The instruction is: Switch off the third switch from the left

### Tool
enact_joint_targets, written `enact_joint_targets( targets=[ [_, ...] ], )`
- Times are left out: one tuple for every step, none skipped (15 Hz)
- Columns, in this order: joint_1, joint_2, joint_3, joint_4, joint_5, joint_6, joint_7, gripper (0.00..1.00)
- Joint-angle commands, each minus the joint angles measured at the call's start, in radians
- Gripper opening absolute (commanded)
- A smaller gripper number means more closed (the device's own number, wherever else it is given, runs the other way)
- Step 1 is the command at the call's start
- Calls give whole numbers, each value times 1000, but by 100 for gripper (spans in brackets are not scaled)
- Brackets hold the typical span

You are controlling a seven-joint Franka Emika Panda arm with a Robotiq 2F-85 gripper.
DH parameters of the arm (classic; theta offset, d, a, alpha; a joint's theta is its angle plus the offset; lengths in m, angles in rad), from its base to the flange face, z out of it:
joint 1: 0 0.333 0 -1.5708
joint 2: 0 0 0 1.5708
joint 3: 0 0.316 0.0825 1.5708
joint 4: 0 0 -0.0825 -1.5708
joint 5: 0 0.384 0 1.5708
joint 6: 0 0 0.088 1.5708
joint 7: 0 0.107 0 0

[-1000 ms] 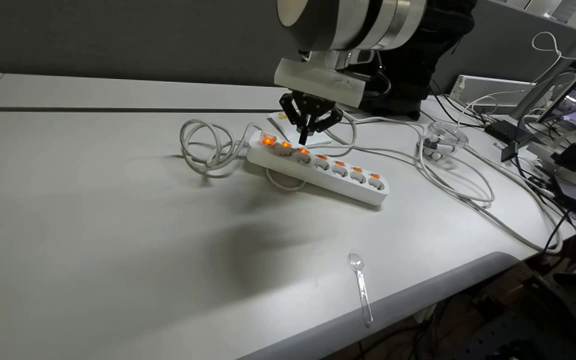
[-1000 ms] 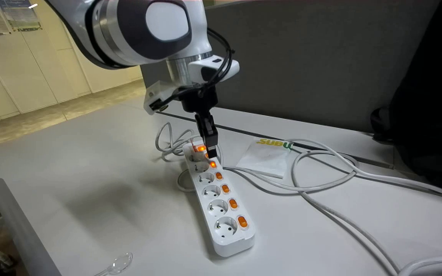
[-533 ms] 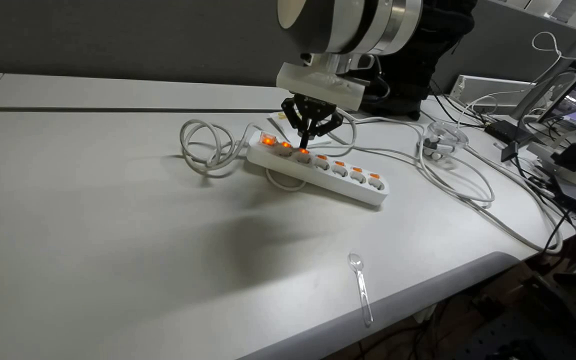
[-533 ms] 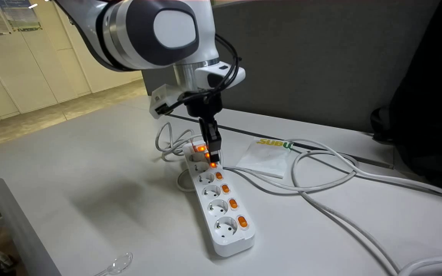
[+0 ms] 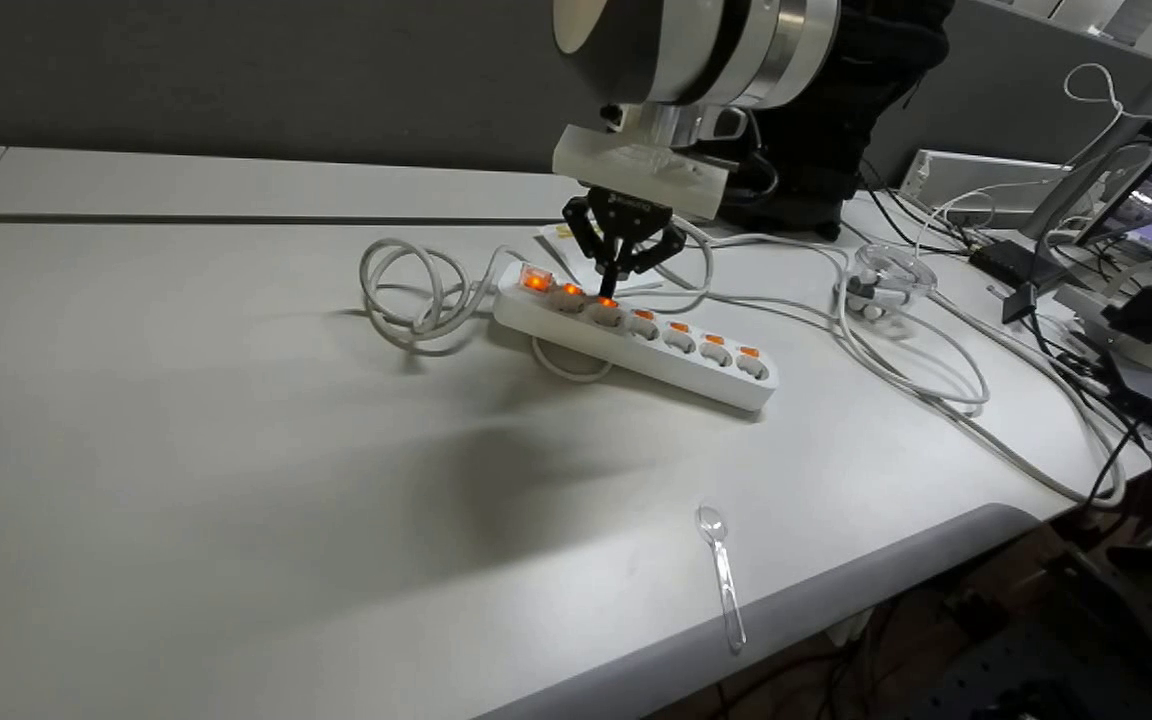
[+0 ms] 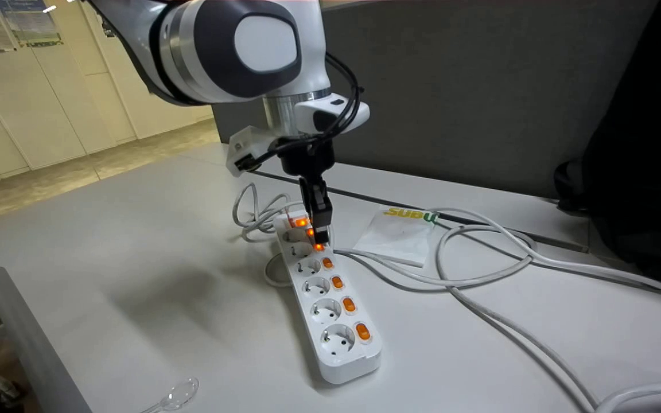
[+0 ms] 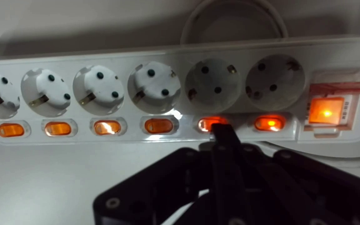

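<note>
I think the getting-ready part is done, but the push is left. The strip (image 5: 636,358) lies on the worktop (image 5: 186,520). In an exterior view the big switch (image 5: 536,280) is at its left end, and six small switches (image 5: 644,314) go on from there. If I count the big one first, the third switch (image 7: 205,122) is the one by the tip of the claw (image 7: 222,126). The wrist view shows the row the other way round, so there it is third from the right.

The claw is narrow: its two fingers (image 7: 225,162) are together, with nothing held between them. That looks good for poking. The tip hides a bit of the third switch, on the side next to the second switch (image 7: 270,122). I cannot tell if it touches or is just above.

So getting to the right place looks done. Turning off is not done, because the third switch glows. The big switch and the second switch glow too. The rest, from the fourth switch (image 7: 158,126) on, have no light.

What is left is to press the third switch until its light goes out, then lift away. The second switch is close, so a slip could press it by mistake.
</note>
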Motion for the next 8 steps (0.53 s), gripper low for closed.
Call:
enact_joint_targets(
  targets=[
    [6, 32, -4, 28, 0, -18, 10, 0],
    [9, 36, -6, 28, -2, -16, 13, 0],
    [13, 42, -10, 29, -6, -14, 18, 0],
    [17, 49, -13, 31, -10, -13, 22, 0],
    [21, 56, -16, 33, -14, -13, 25, 0],
    [23, 63, -16, 35, -13, -14, 25, 0],
    [26, 69, -20, 37, -17, -14, 26, 0],
    [28, 70, -21, 37, -18, -18, 27, 0]
  ],
)
